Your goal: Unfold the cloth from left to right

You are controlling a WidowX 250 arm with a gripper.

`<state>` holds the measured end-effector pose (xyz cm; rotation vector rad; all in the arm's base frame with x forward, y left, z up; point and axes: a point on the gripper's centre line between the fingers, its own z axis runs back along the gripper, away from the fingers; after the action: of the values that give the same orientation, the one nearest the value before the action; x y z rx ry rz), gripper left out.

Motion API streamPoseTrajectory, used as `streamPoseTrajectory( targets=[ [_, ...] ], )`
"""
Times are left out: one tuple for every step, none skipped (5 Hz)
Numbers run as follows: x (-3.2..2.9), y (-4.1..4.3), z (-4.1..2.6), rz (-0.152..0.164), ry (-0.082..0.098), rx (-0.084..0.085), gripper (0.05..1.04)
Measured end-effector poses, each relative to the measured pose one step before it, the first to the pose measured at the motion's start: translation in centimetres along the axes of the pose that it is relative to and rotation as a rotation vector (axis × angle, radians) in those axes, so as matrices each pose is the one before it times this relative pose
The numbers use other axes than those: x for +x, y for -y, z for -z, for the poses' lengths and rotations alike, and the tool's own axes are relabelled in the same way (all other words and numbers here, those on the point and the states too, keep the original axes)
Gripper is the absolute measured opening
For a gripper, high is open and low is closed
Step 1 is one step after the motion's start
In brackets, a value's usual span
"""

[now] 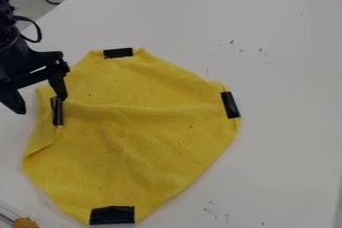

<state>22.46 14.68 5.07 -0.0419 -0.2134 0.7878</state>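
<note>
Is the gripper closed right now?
No, the gripper is open, its tips wide apart at the edge of the yellow cloth.

From here, there's room over the bench (pixel 287 102) right of the cloth (pixel 133 157); an orange lump (pixel 25 223) obstructs the near left.

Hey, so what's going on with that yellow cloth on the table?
A black robot arm is working on unfolding the yellow cloth. Its tool is open at the cloth's left edge, one fingertip by the black strip there, so it isn't gripping anything. The cloth lies mostly spread on the white table, with a low ridge across its middle and its left edge still folded over a bit.
</note>
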Motion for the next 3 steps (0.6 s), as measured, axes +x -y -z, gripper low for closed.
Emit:
streamPoseTrajectory(
  targets=[
    [-0.307,1.400,1.670,0.0455,-0.0191,0.0097,1.001],
    [-0.323,0.303,1.552,0.0005,-0.0092,-0.0160,0.996],
    [0.109,-0.178,0.440,0.0081,0.0010,-0.0070,0.932]
  ],
)
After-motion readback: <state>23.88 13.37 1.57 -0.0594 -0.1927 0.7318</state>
